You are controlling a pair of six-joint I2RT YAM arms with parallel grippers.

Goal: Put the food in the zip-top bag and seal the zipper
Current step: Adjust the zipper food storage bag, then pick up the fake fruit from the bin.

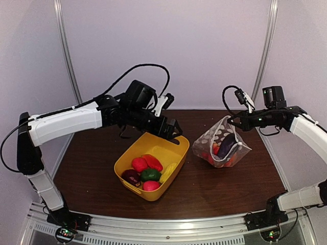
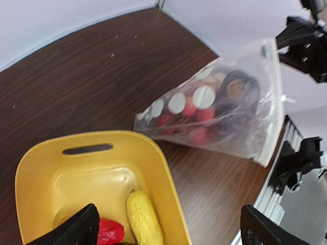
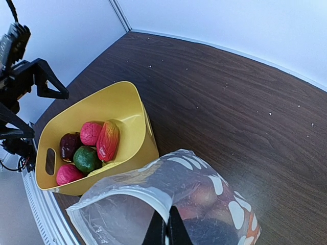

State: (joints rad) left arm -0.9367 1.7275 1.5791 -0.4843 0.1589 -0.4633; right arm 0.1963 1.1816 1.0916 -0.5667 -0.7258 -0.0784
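left pincer [image 1: 173, 131] spread over yellow tub [image 1: 134, 152] | right pincer [image 1: 234, 121] pinching zip-top bag [image 1: 220, 140] mouth edge

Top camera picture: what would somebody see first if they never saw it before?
Probably the bright yellow tub mid-table, with red, green, purple and yellow toy food inside. To its right, the right gripper pinches the mouth of a clear polka-dot bag already holding some food. The left gripper hangs open over the tub's far rim.
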